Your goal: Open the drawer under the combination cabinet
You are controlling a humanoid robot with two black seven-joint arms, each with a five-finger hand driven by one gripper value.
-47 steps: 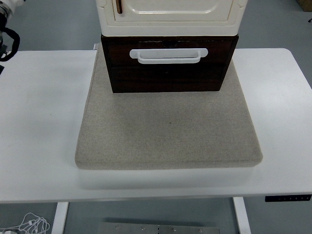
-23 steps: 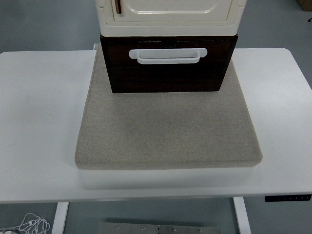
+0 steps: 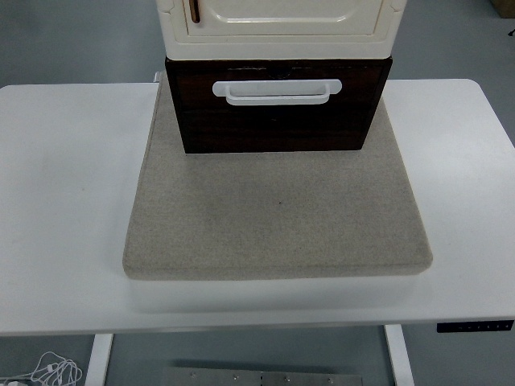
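You see neither robot hand, state unknown. Dark brown wooden drawer (image 3: 278, 121), white handle (image 3: 278, 91), sits closed under cream cabinet (image 3: 282, 28), top cropped, on grey felt mat (image 3: 278, 213), white bench (image 3: 64, 201).

A white table (image 3: 64, 201) carries a grey felt-like mat (image 3: 278, 217), square to its edges; the mat's far edge is hidden.

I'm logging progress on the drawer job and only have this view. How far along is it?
Nothing looks done: the dark drawer sits flush under the cream cabinet, its white handle untouched. Nothing is in hand either, since neither robot hand is in view. Everything is left: reaching the handle, gripping it and pulling the drawer out over the grey mat.
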